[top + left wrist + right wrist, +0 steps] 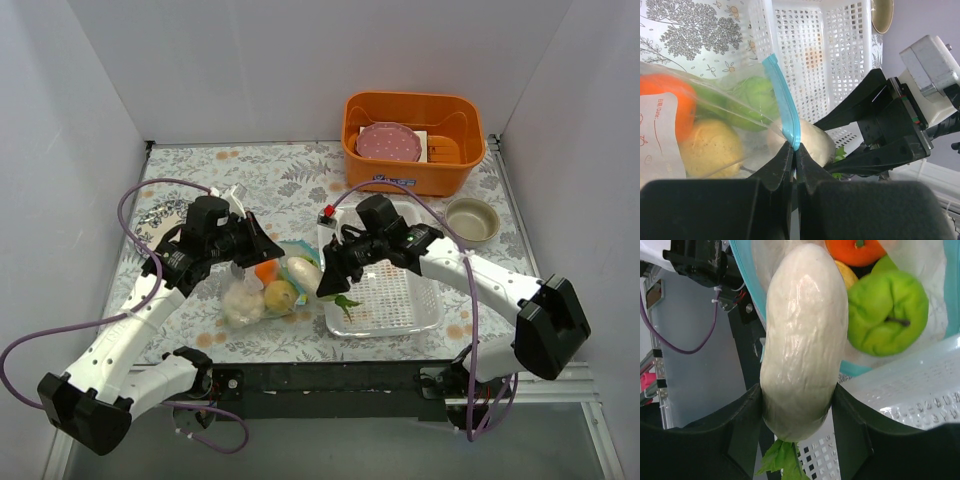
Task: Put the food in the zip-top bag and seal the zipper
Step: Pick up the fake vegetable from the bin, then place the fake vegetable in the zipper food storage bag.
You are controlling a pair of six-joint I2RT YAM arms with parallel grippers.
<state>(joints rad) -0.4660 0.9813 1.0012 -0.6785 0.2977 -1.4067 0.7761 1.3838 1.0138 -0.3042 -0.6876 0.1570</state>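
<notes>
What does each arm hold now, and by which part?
Left jaws: zip-top bag, by its blue zipper. Right jaws: white radish, near its leafy end.

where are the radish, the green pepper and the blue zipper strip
radish (802, 345), right wrist view, middle of its white body
green pepper (880, 305), right wrist view, bulge left of its stem
zipper strip (782, 100), left wrist view, halfway along the blue band

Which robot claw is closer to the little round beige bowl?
Right. The right gripper, holding the white radish, is at the white perforated tray beside the bowl; the left gripper pinches the blue zipper farther left.
</notes>
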